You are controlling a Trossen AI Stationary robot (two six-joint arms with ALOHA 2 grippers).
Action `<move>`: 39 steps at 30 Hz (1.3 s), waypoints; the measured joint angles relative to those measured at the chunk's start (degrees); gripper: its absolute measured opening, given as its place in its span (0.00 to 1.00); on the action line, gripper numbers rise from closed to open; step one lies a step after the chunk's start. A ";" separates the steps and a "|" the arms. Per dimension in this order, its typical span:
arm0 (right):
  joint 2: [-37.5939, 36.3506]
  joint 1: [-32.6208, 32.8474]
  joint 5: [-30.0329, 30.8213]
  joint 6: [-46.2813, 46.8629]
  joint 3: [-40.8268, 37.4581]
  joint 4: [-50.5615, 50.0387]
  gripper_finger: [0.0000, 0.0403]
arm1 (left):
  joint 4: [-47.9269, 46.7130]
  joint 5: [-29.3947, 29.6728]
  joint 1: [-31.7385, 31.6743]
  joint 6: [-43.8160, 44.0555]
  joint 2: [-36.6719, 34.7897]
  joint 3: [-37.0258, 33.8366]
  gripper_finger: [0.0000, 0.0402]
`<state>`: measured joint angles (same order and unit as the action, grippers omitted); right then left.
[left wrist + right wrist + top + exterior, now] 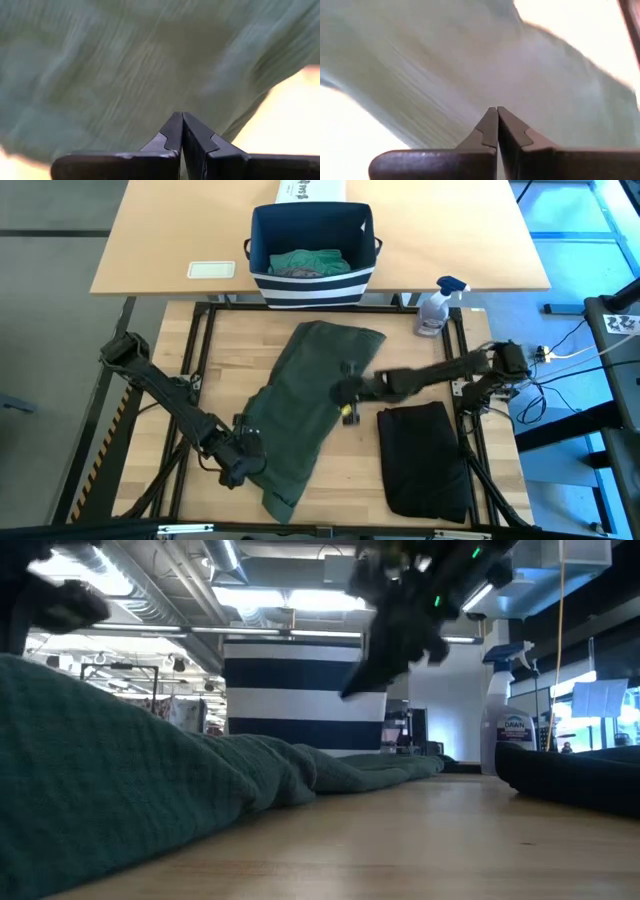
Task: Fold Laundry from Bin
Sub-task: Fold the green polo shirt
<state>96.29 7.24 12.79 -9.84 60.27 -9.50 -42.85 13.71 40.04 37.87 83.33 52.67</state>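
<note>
Laundry on the table is a dark green soft cloth garment point(310, 405), spread with its long axis running from beside the left gripper point(243, 460) away toward the striped navy fabric bin point(312, 255). Both sets of fingers are pressed together, apparently empty. The left gripper sits at the garment's near edge; the right gripper point(348, 392) hovers over its middle, beside a folded black cloth point(425, 460)
</note>
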 joint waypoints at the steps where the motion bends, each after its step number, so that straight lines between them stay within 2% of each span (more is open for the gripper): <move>1: -0.02 2.00 0.55 -0.67 0.01 2.28 0.01 | -0.47 0.28 0.26 0.75 -0.02 -0.55 0.00; 10: 1.47 16.27 2.97 -2.25 0.22 20.08 0.01 | 3.41 4.22 2.06 1.03 -0.02 -3.52 0.00; 15: 5.47 20.68 1.62 -7.58 1.80 22.94 0.03 | 4.94 3.75 2.02 2.08 0.00 -4.26 0.00; 19: 10.72 22.70 0.71 -9.81 5.05 22.84 0.16 | 6.97 3.23 2.04 2.51 0.00 -4.26 0.00; 26: 19.74 24.75 4.21 -15.71 12.25 22.36 0.52 | 8.95 1.49 0.65 3.18 0.39 -4.23 0.00; 30: 23.43 25.44 6.21 -19.40 16.22 20.76 0.68 | 11.16 -0.60 -0.26 2.42 1.29 -4.24 0.00; 34: 26.19 25.49 7.13 -20.68 19.64 16.94 0.76 | 12.88 -1.36 -1.08 1.04 1.70 -4.24 0.00; 39: 28.94 25.43 7.73 -20.88 22.24 11.55 0.78 | 15.03 -4.01 -1.91 0.98 2.65 -5.08 0.00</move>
<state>125.23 32.67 20.52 -30.72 82.51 2.05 -27.83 9.71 38.13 38.85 85.98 47.59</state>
